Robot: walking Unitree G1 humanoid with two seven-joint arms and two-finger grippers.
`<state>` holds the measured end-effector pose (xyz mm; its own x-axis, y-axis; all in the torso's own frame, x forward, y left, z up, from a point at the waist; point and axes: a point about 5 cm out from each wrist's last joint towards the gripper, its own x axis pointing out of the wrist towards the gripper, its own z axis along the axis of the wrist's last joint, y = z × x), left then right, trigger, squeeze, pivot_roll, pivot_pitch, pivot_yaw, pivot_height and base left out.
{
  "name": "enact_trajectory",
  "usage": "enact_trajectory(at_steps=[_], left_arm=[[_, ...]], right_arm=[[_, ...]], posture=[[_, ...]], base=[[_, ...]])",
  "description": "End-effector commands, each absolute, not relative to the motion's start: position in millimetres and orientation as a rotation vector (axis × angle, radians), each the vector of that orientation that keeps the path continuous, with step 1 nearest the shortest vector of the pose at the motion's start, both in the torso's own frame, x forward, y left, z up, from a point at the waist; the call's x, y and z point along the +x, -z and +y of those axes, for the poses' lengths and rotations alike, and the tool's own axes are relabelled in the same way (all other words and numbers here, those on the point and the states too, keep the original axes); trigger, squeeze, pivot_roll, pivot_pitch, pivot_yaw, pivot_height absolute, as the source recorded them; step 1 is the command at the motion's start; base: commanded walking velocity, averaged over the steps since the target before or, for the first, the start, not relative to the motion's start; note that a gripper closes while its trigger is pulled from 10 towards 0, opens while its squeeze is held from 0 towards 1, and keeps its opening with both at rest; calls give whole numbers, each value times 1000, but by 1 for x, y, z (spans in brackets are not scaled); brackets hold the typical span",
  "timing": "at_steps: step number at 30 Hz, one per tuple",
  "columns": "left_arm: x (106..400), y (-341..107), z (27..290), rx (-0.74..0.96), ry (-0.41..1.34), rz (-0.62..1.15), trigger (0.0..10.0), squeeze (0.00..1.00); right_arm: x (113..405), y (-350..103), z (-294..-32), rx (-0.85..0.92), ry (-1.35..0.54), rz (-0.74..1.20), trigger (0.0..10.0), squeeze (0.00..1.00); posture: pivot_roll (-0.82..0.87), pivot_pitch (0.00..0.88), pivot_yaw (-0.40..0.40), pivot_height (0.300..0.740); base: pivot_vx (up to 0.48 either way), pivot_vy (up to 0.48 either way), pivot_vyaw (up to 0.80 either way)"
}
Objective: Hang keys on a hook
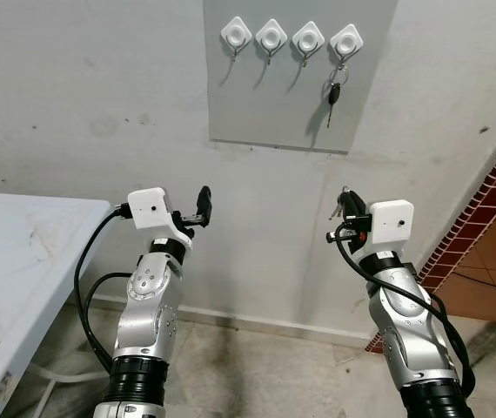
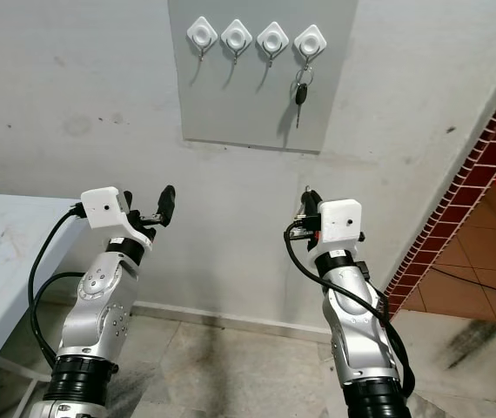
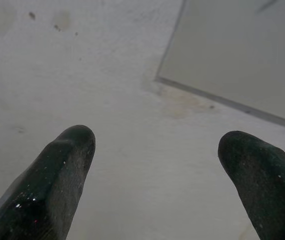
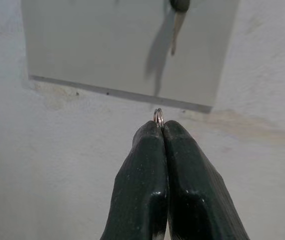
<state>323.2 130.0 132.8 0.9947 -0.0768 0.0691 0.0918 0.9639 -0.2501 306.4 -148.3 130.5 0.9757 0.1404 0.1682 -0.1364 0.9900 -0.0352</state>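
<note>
Four white hooks (image 1: 290,38) were counted in one row on one grey panel (image 1: 265,104). One key (image 1: 334,92) was seen hanging from the hook farthest right, on one ring; the other three hooks were bare. Two grippers were counted, a left gripper (image 1: 203,204) and a right gripper (image 1: 346,207). One ring (image 4: 158,117) was seen between the right gripper's fingertips. One table (image 1: 22,261) was counted.

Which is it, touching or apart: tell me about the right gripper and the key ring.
Touching. In the right wrist view the right gripper is pinched shut on the key ring, whose loop pokes out between the fingertips.
</note>
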Motion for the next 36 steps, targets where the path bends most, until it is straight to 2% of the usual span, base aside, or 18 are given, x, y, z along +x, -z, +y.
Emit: enact_trajectory(at_steps=[1,17,27,36], left_arm=[[322,-135,130,-257,76,-63,10000,0],[320,-137,129,-257,68,-68,10000,0],[317,-141,123,-242,79,-88,10000,0],[309,-158,102,-153,264,-135,10000,0]], right_arm=[[306,-135,-151,-22,-136,-183,10000,0],[306,-135,-151,-32,-154,-174,10000,0],[305,-134,-149,-39,-190,-161,10000,0],[307,-149,-140,-30,-339,-210,10000,0]], posture=[[5,1,-28,740],[14,5,-41,740],[16,10,-49,740],[20,7,-54,740]], base=[[371,0,0],[360,0,0],[0,0,0],[0,0,0]])
